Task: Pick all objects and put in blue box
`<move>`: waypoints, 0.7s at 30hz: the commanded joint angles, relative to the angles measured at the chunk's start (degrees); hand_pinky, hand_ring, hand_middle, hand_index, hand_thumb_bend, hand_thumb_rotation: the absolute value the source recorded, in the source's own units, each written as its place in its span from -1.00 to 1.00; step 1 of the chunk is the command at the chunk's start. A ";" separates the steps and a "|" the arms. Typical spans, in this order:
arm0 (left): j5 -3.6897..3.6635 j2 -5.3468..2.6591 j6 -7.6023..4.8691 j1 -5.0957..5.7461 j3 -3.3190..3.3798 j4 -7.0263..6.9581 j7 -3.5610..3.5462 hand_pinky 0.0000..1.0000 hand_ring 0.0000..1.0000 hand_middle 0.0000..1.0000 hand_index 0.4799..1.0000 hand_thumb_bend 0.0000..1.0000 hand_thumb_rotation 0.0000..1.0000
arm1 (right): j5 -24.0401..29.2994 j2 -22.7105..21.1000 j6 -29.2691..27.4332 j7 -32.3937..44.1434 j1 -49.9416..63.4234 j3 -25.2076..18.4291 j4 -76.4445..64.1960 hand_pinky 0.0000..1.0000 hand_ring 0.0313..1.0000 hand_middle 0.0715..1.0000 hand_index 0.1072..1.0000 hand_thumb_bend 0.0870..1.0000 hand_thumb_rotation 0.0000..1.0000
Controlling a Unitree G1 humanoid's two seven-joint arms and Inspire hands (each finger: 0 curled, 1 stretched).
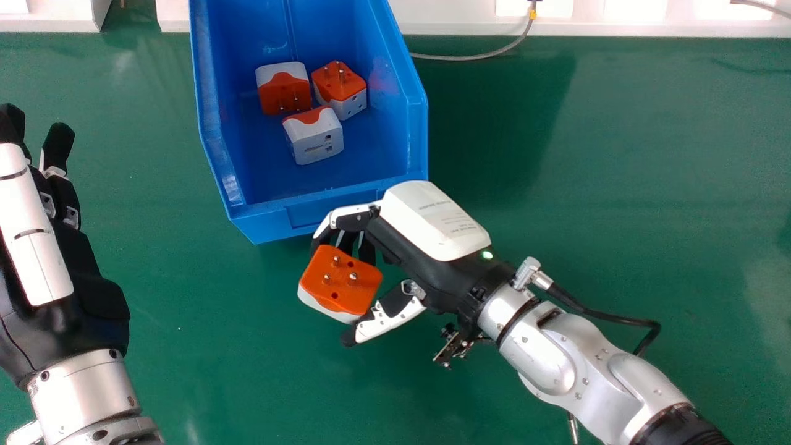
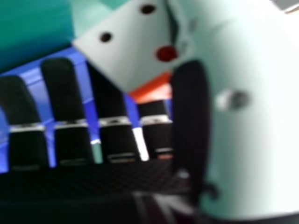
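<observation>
In the head view my right hand [image 1: 432, 216] is just in front of the blue box [image 1: 327, 207], its fingers and thumb curled round an orange and white plug adapter [image 1: 342, 281] with its pins facing up. The right hand view shows this adapter [image 2: 128, 46] between the thumb and fingers of my right hand [image 2: 189, 116]. Inside the box lie three more adapters: one at the left [image 1: 284, 89], one at the right [image 1: 340, 86] and a mostly white one nearer the front [image 1: 314, 135]. My left hand [image 1: 59, 247] rests at the left edge, fingers straight.
The green table [image 1: 618, 185] spreads round the box. A grey cable [image 1: 476, 57] runs from the box's right side toward white equipment [image 1: 445, 18] along the far edge. A black cable [image 1: 605, 316] loops beside my right wrist.
</observation>
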 commanded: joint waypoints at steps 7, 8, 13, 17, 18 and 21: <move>0.14 -2.17 -0.46 -0.60 0.12 -0.58 -0.27 0.85 1.00 1.00 1.00 0.27 0.51 | 2.43 -2.54 -1.40 -2.69 -1.40 -6.15 -0.74 -0.33 -0.19 -0.03 -0.10 -0.11 -1.00; 0.06 -2.15 -0.37 -0.59 0.11 -0.63 -0.28 0.86 1.00 1.00 1.00 0.27 0.51 | 2.68 -2.99 -1.63 -3.12 -0.95 -7.10 -1.83 -0.34 -0.19 -0.03 -0.09 -0.11 -1.00; 0.23 -2.00 0.04 -0.85 0.11 -0.54 -0.15 0.84 1.00 1.00 1.00 0.26 0.51 | 3.57 -4.42 -2.72 -4.21 2.41 -10.83 -10.36 -0.39 -0.24 -0.07 -0.05 -0.11 -1.00; -0.06 -1.71 0.25 -1.22 0.19 -0.23 -0.49 0.83 1.00 1.00 1.00 0.26 0.50 | 4.12 -4.49 -5.03 -5.74 5.07 -12.66 -18.04 -0.39 -0.24 -0.07 -0.05 -0.11 -1.00; -0.07 -1.61 0.33 -1.46 0.32 -0.07 -0.54 0.83 1.00 1.00 1.00 0.26 0.50 | 4.03 -4.26 -6.06 -6.51 5.40 -13.14 -19.71 -0.39 -0.24 -0.07 -0.04 -0.11 -1.00; 0.19 -1.44 0.38 -2.13 0.53 0.35 -0.58 0.83 1.00 1.00 1.00 0.24 0.51 | 3.28 -3.33 -5.95 -7.34 5.28 -14.49 -23.99 -0.38 -0.23 -0.05 -0.05 -0.11 -1.00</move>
